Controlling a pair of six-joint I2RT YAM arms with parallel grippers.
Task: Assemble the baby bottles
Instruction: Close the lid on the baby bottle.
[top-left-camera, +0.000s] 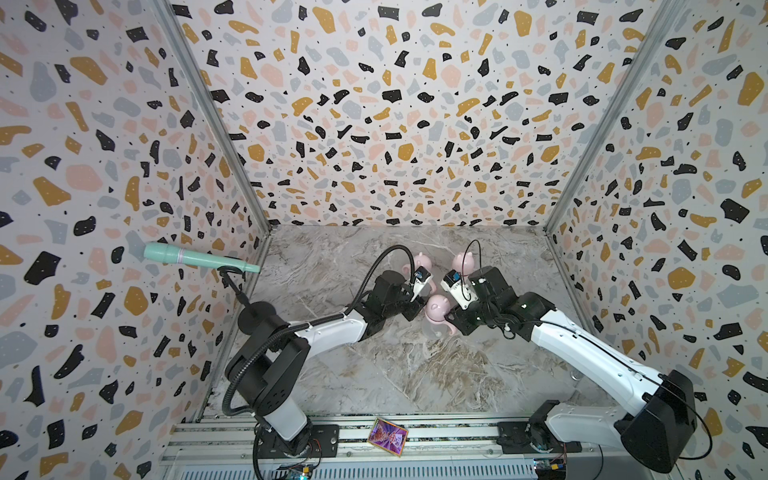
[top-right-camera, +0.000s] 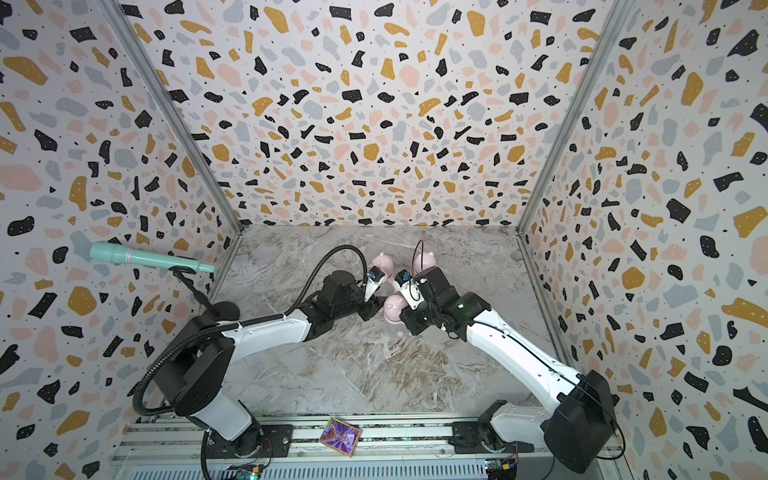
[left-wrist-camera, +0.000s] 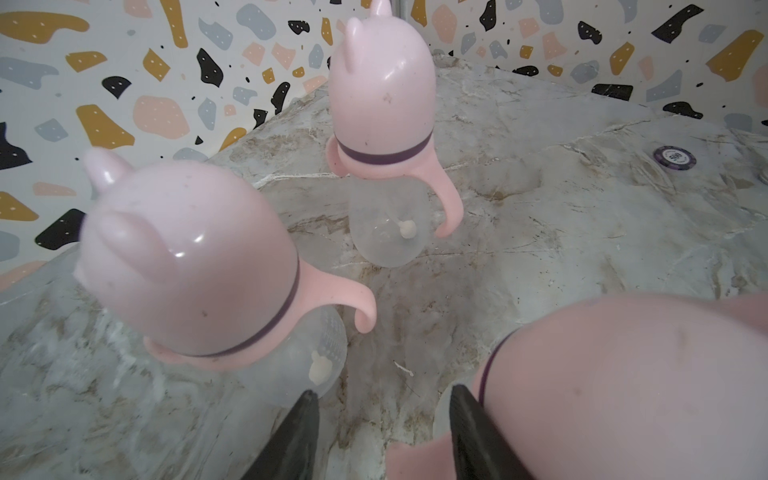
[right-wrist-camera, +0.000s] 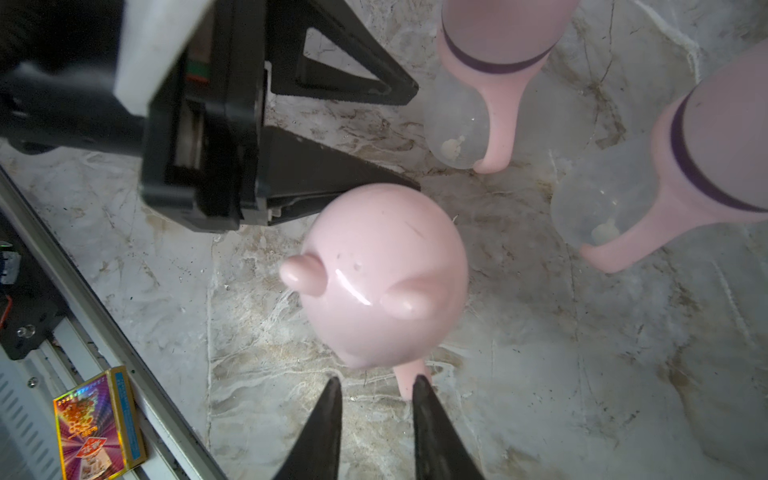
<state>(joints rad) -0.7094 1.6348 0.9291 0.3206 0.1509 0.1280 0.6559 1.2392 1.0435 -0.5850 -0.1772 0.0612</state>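
Note:
Three baby bottles stand upright and close together on the marble table, each a clear body with a pink handled collar, a purple ring and a pink eared cap. Two are at the back (top-left-camera: 421, 262) (top-left-camera: 463, 262) and one is in front (top-left-camera: 438, 309). My left gripper (left-wrist-camera: 383, 392) is open and empty, well above the table; the front bottle (left-wrist-camera: 623, 374) sits just outside one finger. My right gripper (right-wrist-camera: 377, 380) is open above the front bottle (right-wrist-camera: 386, 282), one fingertip beside its pink handle (right-wrist-camera: 405, 376). The left gripper (right-wrist-camera: 415, 137) lies close to that bottle's cap.
A purple poker chip (left-wrist-camera: 674, 158) lies on the table beyond the bottles. A colourful card box (top-left-camera: 387, 436) rests on the front rail. A teal microphone (top-left-camera: 195, 257) on a stand juts in from the left wall. Patterned walls close in three sides.

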